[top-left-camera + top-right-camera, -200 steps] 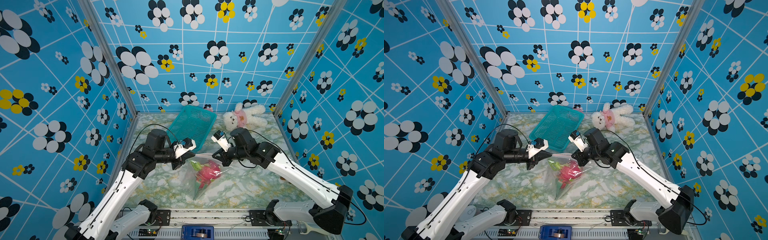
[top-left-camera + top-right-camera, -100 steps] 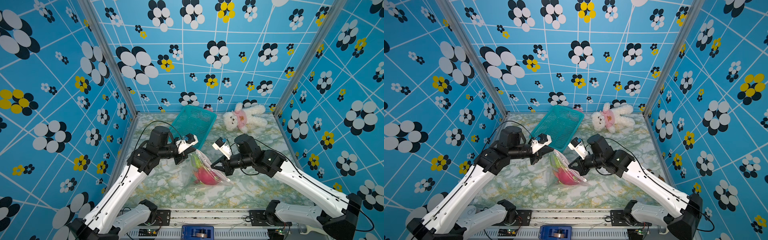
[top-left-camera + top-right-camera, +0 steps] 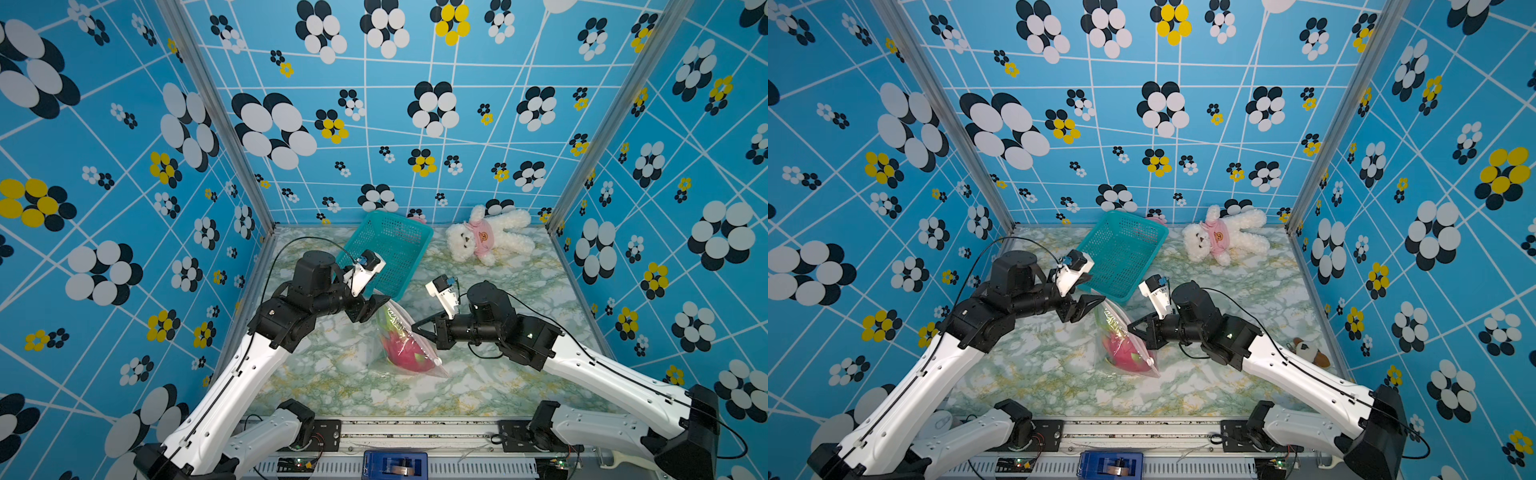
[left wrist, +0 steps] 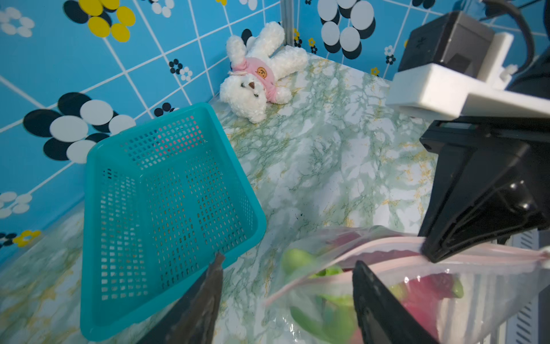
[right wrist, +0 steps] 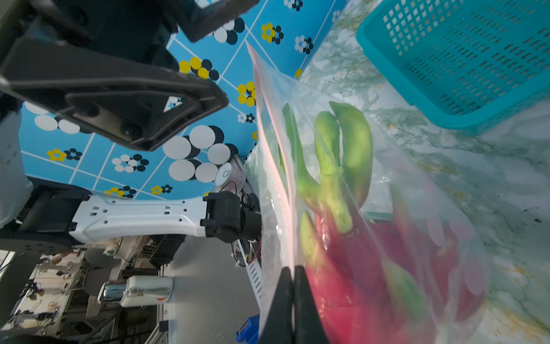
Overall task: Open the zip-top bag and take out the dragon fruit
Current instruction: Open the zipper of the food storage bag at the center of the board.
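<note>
Above the table (image 3: pixel 332 374), right gripper (image 3: pixel 415 326) tight on the zip-top bag (image 3: pixel 400 341), left gripper (image 3: pixel 376 308) wide open alongside.

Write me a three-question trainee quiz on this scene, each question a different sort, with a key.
1. True or false: the right gripper is shut on the edge of the clear, crinkly zip-top bag.
2. The left gripper is: A open; B shut on the bag; C out of view.
3. Fill in: the pink, green-tipped dragon fruit lies ____ the bag.
Key: 1 true; 2 A; 3 inside.
</note>
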`<state>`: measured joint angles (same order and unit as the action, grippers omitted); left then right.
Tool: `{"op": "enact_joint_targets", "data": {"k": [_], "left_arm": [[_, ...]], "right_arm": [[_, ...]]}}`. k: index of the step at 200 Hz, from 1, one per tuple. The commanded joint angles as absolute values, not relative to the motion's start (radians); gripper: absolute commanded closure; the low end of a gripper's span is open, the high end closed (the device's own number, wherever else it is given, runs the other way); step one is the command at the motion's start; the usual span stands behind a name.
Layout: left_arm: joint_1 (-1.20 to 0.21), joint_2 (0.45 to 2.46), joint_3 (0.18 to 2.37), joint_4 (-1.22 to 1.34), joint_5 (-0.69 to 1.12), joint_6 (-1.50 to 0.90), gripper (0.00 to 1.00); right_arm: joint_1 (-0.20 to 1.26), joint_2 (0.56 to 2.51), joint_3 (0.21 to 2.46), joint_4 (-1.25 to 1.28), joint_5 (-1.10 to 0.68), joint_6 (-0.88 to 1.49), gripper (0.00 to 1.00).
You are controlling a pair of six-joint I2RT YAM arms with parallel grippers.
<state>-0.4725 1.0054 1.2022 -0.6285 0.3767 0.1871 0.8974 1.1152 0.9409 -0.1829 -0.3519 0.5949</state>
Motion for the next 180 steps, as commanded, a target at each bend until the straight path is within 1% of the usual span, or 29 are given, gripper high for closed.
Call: {"op": "enact_joint_targets", "data": {"k": [1, 30, 61, 82, 98, 129, 145, 180], "left_arm": [[-0.471, 0.958, 1.295, -0.806, 0.299, -0.176, 0.29], [-0.486, 0.908, 1.292, -0.939, 0.284, -0.541, 0.3], [-0.518, 0.865, 1.177, -0.875, 0.295, -0.752, 0.3], [-0.554, 0.91, 1.176, -0.897, 0.307, -0.796, 0.3], [-0.594, 0.927, 1.188, -0.917, 0.264, -0.805, 0.3], [-0.648, 0.975, 1.187, -0.87, 0.206, -0.86, 0.32], [-0.684, 1.024, 1.216, -0.9, 0.148, -0.862, 0.34], [-0.741, 1.085, 1.295, -0.974, 0.055, -0.914, 0.35]], "right_arm": [[0.909, 1.119, 0.947, -0.077, -0.273, 0.652, 1.0], [0.929, 1.164, 0.996, -0.074, -0.255, 0.643, 1.0], [0.964, 1.197, 1.022, -0.072, -0.249, 0.64, 1.0], [0.977, 1.198, 1.024, -0.077, -0.241, 0.64, 1.0], [0.981, 1.194, 1.022, -0.078, -0.247, 0.636, 1.0], [0.981, 1.192, 1.025, -0.089, -0.286, 0.607, 1.0], [0.981, 1.189, 1.025, -0.101, -0.294, 0.587, 1.0], [0.981, 1.172, 1.002, -0.098, -0.321, 0.578, 1.0]]}}
